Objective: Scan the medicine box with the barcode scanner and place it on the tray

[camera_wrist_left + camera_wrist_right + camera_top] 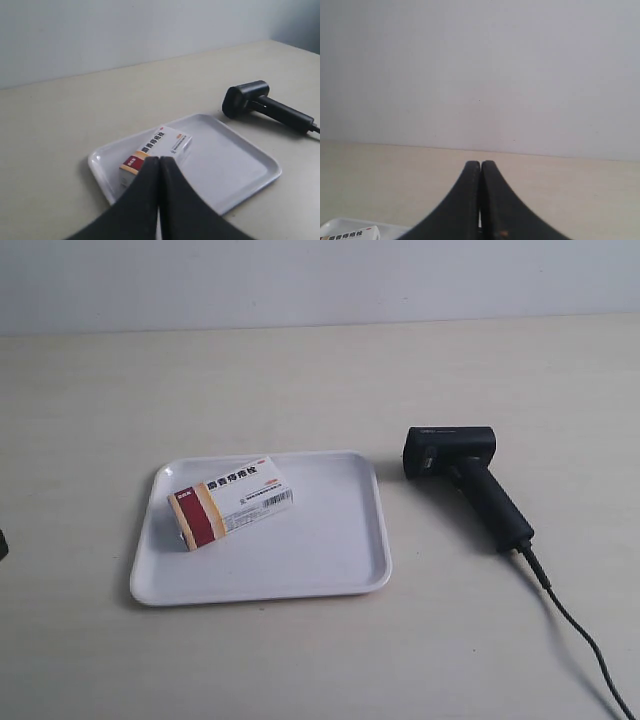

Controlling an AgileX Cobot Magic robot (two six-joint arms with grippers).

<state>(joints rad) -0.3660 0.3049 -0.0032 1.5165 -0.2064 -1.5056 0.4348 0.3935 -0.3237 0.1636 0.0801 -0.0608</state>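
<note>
The medicine box [231, 502] lies flat on the white tray [320, 560], in its left half, barcode side facing the camera. It shows again in the left wrist view as the medicine box [165, 145] on the tray [240, 165]. The black barcode scanner [462, 475] lies on the table to the right of the tray, cable trailing off to the lower right; it also appears as the scanner [260, 102]. My left gripper [159, 159] is shut and empty, back from the box. My right gripper [480, 163] is shut and empty, pointing at the wall; a corner of the box [350, 234] shows.
The beige table [320, 380] runs back to a pale wall. The scanner's cable [580, 635] snakes across the table at the lower right. A small dark object [3, 544] sits at the exterior view's left edge.
</note>
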